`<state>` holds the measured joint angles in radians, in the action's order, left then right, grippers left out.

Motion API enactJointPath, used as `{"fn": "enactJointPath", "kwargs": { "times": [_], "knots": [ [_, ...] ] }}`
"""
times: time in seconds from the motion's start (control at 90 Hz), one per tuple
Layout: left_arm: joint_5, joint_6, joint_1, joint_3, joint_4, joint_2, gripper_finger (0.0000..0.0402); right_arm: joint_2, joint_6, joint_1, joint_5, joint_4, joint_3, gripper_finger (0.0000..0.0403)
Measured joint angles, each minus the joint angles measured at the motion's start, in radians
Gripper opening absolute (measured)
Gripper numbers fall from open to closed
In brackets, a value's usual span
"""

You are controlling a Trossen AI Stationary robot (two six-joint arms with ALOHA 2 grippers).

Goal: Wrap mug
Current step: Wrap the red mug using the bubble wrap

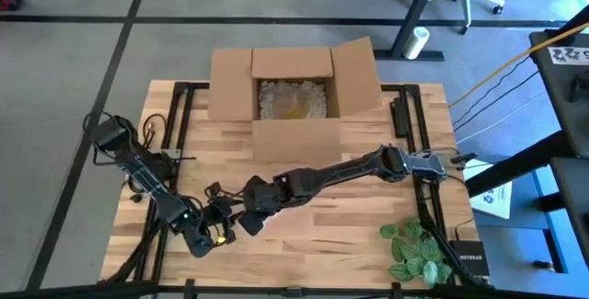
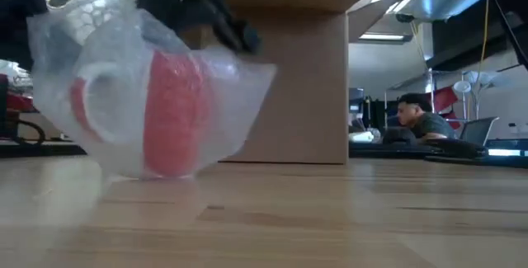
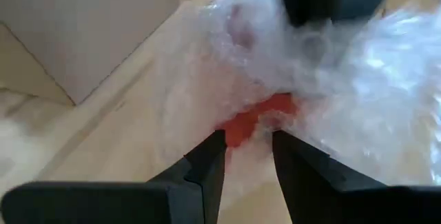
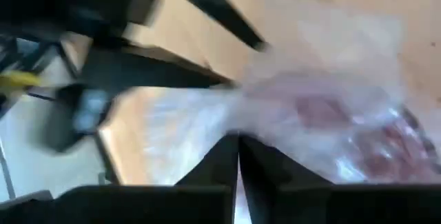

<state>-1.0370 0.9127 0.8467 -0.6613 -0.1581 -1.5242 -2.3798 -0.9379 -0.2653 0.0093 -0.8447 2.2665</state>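
One red mug [image 2: 169, 111], lying on its side on the table [image 1: 368, 216] before the cardboard box [image 1: 293, 87], half-swathed in bubble wrap [image 2: 214, 95]. Left gripper [image 3: 248, 145] is standing slightly open at the wrap; right gripper [image 4: 239, 148] is pinching it closed. Risk: the wrap springing loose and the mug rolling.

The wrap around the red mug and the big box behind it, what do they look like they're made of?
The wrap looks like clear plastic bubble wrap: translucent and crinkled, with the mug showing through. The box looks like plain brown cardboard, matte, with folded flaps.
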Motion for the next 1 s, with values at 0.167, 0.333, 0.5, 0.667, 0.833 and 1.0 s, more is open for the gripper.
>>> {"fn": "enactJointPath", "kwargs": {
  "times": [0.167, 0.333, 0.5, 0.667, 0.833, 1.0],
  "knots": [
    [0.034, -0.018, -0.031, 0.000, 0.004, 0.000, 0.0105, 0.000, 0.022, -0.005, 0.042, -0.110, 0.089, 0.0000],
    [0.045, -0.025, -0.029, 0.000, 0.021, 0.000, 0.0105, 0.001, 0.081, 0.002, 0.078, -0.197, 0.084, 0.0000],
    [0.046, -0.005, 0.000, 0.000, 0.018, 0.016, 0.0105, -0.020, 0.119, 0.022, 0.078, -0.245, 0.047, 0.0000],
    [0.012, -0.013, 0.046, 0.000, 0.013, 0.091, 0.0105, -0.050, 0.158, 0.032, 0.040, -0.183, 0.024, 0.0000],
    [-0.031, -0.056, 0.104, 0.000, 0.026, 0.178, 0.0105, -0.098, 0.179, 0.038, -0.035, -0.137, 0.016, 0.0000],
    [-0.031, -0.130, 0.126, -0.001, 0.103, 0.176, 0.0105, -0.105, 0.187, 0.037, -0.046, -0.071, 0.022, 0.0000]
  ]
}}
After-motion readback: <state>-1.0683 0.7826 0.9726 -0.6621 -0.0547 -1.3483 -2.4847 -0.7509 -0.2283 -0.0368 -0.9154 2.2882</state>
